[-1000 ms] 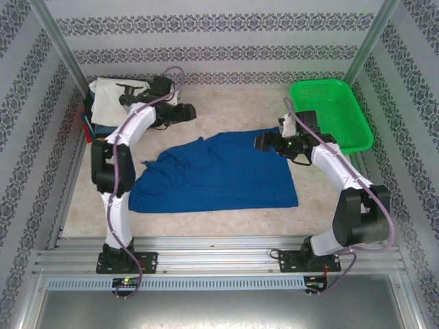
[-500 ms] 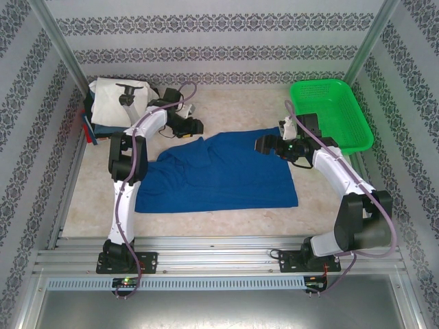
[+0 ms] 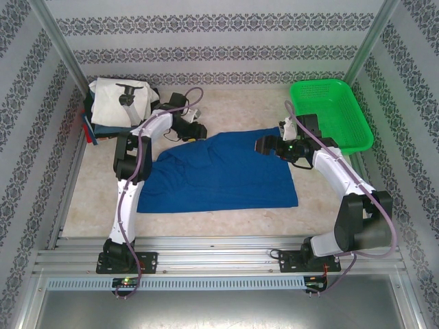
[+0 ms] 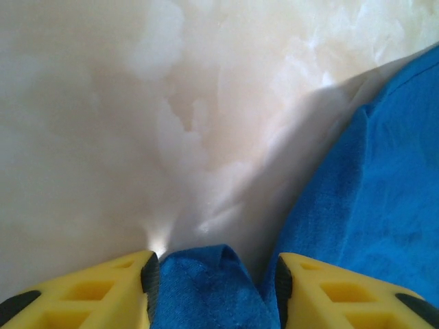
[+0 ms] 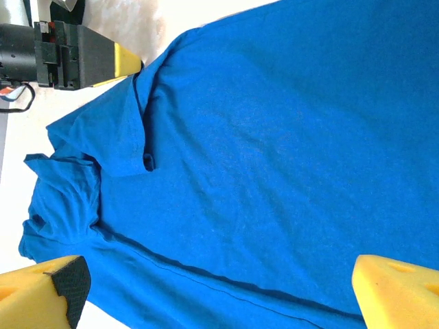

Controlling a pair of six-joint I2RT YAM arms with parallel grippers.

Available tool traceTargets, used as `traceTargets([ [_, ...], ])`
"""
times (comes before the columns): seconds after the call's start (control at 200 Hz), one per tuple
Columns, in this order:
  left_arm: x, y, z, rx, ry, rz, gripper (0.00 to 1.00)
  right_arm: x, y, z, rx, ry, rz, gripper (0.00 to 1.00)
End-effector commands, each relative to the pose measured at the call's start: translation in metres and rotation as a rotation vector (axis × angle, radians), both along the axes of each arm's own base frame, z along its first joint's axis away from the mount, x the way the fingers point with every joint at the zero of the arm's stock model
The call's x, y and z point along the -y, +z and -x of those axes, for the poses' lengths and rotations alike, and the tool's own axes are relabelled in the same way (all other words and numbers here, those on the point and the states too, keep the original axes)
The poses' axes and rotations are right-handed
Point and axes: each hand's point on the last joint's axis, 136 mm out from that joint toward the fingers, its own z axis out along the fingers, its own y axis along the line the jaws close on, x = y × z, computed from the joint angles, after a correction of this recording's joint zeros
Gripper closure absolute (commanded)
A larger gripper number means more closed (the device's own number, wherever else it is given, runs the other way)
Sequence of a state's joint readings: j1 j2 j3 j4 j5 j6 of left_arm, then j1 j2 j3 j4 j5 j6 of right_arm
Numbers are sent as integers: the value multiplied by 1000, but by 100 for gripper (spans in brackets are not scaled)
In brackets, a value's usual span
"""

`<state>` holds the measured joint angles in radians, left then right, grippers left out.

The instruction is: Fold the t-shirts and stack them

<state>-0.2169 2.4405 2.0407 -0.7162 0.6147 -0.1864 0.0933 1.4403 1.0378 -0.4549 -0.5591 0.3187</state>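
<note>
Top external: blue t-shirt [image 3: 226, 175] lengthwise left-right.

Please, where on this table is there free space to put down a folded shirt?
Free: the far strip of table between the folded stack and green basket; the near strip between the blue t-shirt and the rail. Crowded: around the left tool and right tool.

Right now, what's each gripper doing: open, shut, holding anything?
Left gripper: open, a fold of the shirt between its fingers.
Right gripper: open over the shirt, holding nothing.
</note>
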Motion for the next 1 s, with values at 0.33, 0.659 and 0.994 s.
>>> traceTargets([
  [0.33, 4, -10, 3, 25, -55, -46, 72, 10, 1, 9, -4, -23, -2, 2],
  [0.659, -1, 44, -2, 138, -46, -60, 100, 18, -7, 3, -17, -48, 16, 2],
  [0.994, -33, 120, 18, 256, 32, -187, 100, 51, -42, -38, -186, -188, 147, 2],
])
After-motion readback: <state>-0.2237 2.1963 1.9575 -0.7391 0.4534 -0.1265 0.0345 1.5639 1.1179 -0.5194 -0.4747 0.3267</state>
